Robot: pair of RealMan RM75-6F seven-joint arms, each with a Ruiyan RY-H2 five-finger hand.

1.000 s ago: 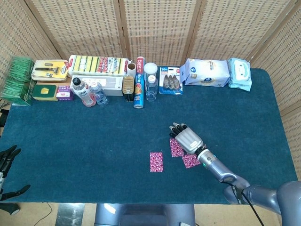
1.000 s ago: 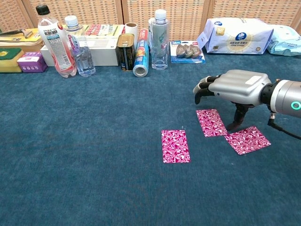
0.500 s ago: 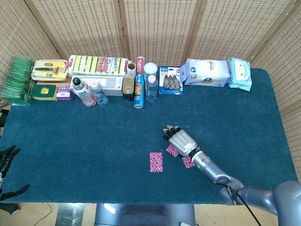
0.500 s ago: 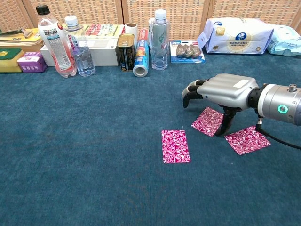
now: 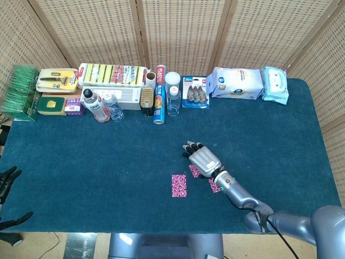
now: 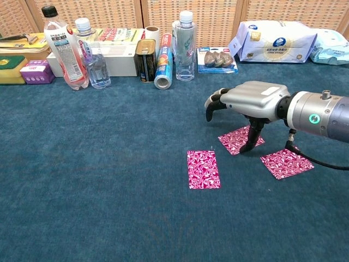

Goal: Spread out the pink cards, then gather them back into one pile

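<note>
Three pink patterned cards lie apart on the blue cloth. The left card [image 6: 203, 169] [image 5: 179, 185] lies flat and alone. The middle card [image 6: 235, 140] [image 5: 193, 171] sits tilted under my right hand [image 6: 248, 102] [image 5: 204, 158], whose thumb presses on its right edge while the other fingers curl above the cloth. The right card [image 6: 287, 163] [image 5: 214, 186] lies just right of that hand, partly hidden by the wrist in the head view. My left hand [image 5: 7, 180] hangs off the table's left edge, fingers spread, holding nothing.
Along the back stand bottles [image 6: 64, 48], a can [image 6: 145, 60], a lying tube [image 6: 163, 71], a clear bottle [image 6: 185, 46], a blister pack [image 6: 218, 59], boxes and wipe packs [image 6: 275, 41]. The blue cloth [image 6: 98, 180] stretches bare to the left of the cards.
My right hand has slid leftward, dragging the middle card with it toward the left card and turning it. The right card stayed where it was.
</note>
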